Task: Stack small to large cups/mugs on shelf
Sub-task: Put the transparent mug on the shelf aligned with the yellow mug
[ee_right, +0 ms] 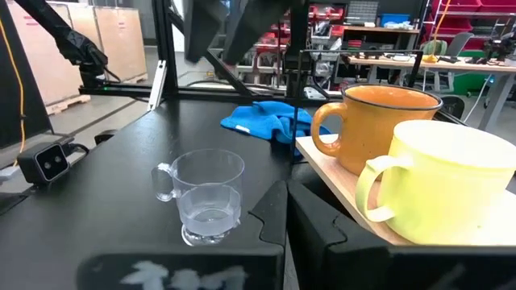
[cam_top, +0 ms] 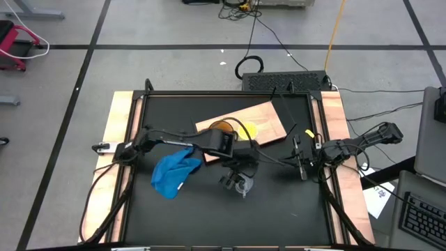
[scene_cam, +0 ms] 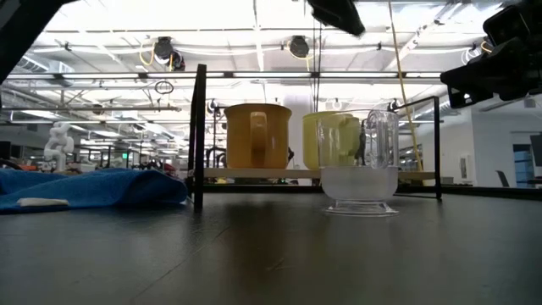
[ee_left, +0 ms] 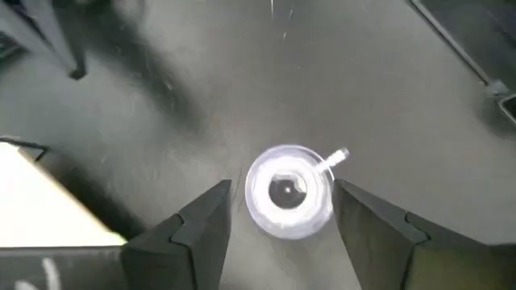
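The small clear plastic cup [ee_left: 289, 192] stands upright on its base on the black tabletop [cam_top: 209, 216], in front of the shelf. My left gripper [ee_left: 282, 190] hangs open above the cup [scene_cam: 360, 165], pointing steeply down, one finger on either side and clear of it. A large orange-brown mug [cam_top: 221, 127] and a yellow mug [cam_top: 248, 130] stand side by side on the light-wood shelf [cam_top: 268, 118]. My right gripper [ee_right: 286, 213] waits shut at the table's right side, level and pointing at the cup [ee_right: 205, 197].
A crumpled blue cloth [cam_top: 174, 173] lies on the table to the left of the cup. Thin black frame posts [scene_cam: 200, 135] stand at the table's far edge. Bare tabletop lies toward the near edge.
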`<state>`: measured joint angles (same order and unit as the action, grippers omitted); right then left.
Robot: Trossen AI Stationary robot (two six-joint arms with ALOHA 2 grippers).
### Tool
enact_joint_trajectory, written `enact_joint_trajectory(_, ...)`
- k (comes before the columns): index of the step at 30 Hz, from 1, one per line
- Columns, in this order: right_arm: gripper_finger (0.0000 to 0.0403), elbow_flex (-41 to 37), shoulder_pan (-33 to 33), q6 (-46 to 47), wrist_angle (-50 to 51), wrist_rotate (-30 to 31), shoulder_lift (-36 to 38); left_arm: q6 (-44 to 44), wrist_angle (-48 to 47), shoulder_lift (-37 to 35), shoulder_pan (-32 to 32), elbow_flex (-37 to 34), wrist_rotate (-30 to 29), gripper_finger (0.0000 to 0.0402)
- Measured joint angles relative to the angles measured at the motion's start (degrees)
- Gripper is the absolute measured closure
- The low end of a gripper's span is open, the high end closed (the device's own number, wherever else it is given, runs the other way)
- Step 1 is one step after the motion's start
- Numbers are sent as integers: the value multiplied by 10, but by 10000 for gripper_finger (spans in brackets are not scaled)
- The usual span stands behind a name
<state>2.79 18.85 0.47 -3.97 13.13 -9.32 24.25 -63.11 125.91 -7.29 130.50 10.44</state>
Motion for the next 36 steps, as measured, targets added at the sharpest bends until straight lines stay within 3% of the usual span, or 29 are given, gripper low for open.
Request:
enact_joint_trajectory(3, 403, 0, 0, 0, 0, 0, -1, 13, -11, -14, -2, 0, 0, 227)
enact_joint_trajectory(7, 403, 0, 0, 4, -1, 0, -1, 28, -56, -23, -1, 0, 0, 352)
enact_joint_trajectory(9, 403, 0, 0, 4, 0, 0, -1, 10, -82, -25, 2, 0, 0, 386)
enact_joint_trajectory(16, 403, 0, 0, 6, 1, 0, -1, 6, -151, -30, -4, -1, -30, 399)
enact_joint_trajectory(24, 403, 0, 0, 8, 1, 0, -1, -20, -130, -124, -2, -42, -36, 400)
enact_joint_trajectory(29, 403, 0, 0, 8, 1, 0, -1, -41, -39, -229, 0, -152, -45, 401)
enact_joint_trajectory(36, 403, 0, 0, 7, -1, 0, -1, -69, 167, -391, 0, -395, -49, 401)
